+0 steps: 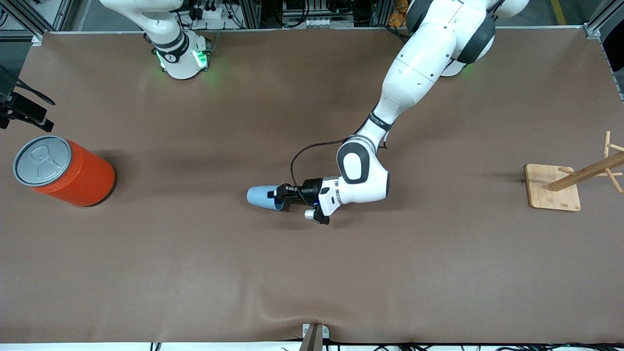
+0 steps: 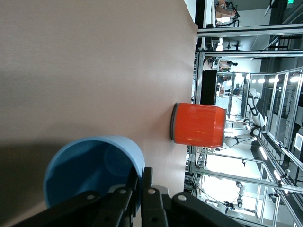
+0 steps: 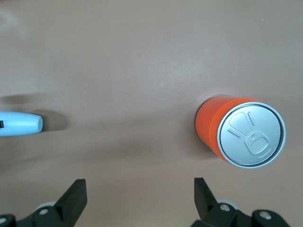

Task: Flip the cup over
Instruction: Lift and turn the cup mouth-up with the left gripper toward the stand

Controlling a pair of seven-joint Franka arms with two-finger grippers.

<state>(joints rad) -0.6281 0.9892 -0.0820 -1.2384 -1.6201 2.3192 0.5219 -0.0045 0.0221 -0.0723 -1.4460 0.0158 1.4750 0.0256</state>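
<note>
Front view, read from the right arm's end of the table toward the left arm's: I saw the orange can point(image 1: 66, 170) standing upright with its grey lid point(image 1: 42, 160) up. Well apart from it, above the middle of the brown table point(image 1: 195, 268), the cup point(image 1: 263, 197) was held on its side, closed base toward the can and open mouth toward the left gripper point(image 1: 279, 194). That gripper, reached in from the left arm point(image 1: 419, 68), pinched the cup's rim. At the left arm's end stood a wooden rack point(image 1: 565, 185) on a square base. In the left wrist view I looked into the light-blue cup point(image 2: 92, 172); the fingers point(image 2: 147, 177) were pressed on the cup wall, one inside the mouth and one outside, and the can point(image 2: 198, 124) showed well past the cup. In the right wrist view the right gripper point(image 3: 139, 191) hung over bare table with its fingers point(image 3: 75, 196) spread wide and nothing between them; I saw the cup's base point(image 3: 21, 124) at one edge and the can point(image 3: 239, 132) from above, lid point(image 3: 251, 135) up. The right arm waited, its gripper in sight at the left edge of the front view.
</note>
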